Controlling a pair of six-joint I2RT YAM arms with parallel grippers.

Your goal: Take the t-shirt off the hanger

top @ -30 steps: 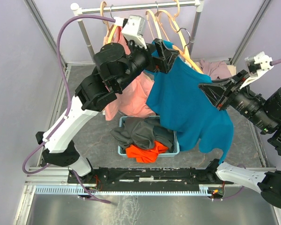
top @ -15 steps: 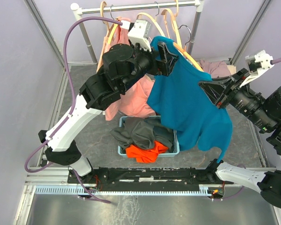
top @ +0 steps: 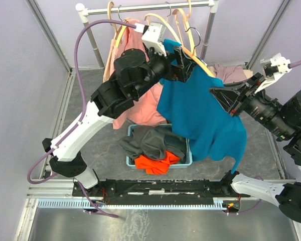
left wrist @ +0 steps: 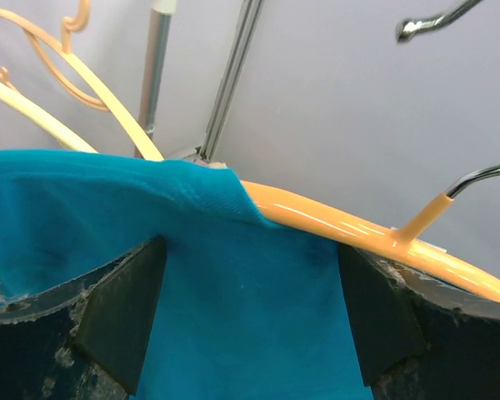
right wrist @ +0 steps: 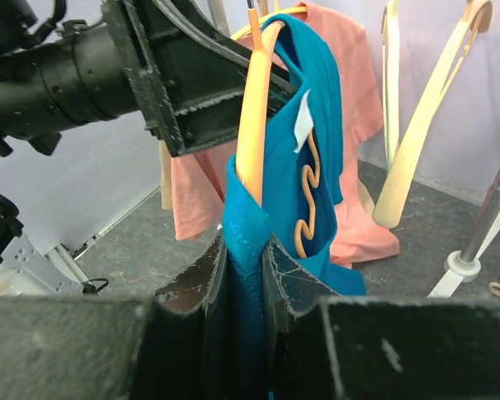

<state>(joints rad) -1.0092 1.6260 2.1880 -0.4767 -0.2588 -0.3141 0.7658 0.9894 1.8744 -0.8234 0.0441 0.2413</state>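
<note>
A teal t-shirt (top: 200, 115) hangs over an orange hanger (top: 202, 64) whose metal hook (top: 196, 34) stands free below the rail. My left gripper (top: 183, 65) is at the shirt's top. In the left wrist view its jaws stand wide apart around the gripper's midpoint (left wrist: 250, 283), straddling the shirt (left wrist: 67, 200), with the hanger arm (left wrist: 333, 221) crossing above the right finger. My right gripper (top: 221, 96) is shut on the shirt's edge. In the right wrist view this gripper (right wrist: 248, 250) pinches teal cloth (right wrist: 317, 83) just below the hanger end (right wrist: 252, 125).
A pink t-shirt (top: 140, 105) and several bare hangers hang from the rail (top: 145, 7) behind. A blue basket (top: 186, 161) with grey and orange clothes sits on the floor under the teal shirt. A pinkish cloth pile (top: 231, 73) lies at the back right.
My left arm has moved slightly right and down, with its gripper still open. My right gripper has kept its hold and barely moved.
</note>
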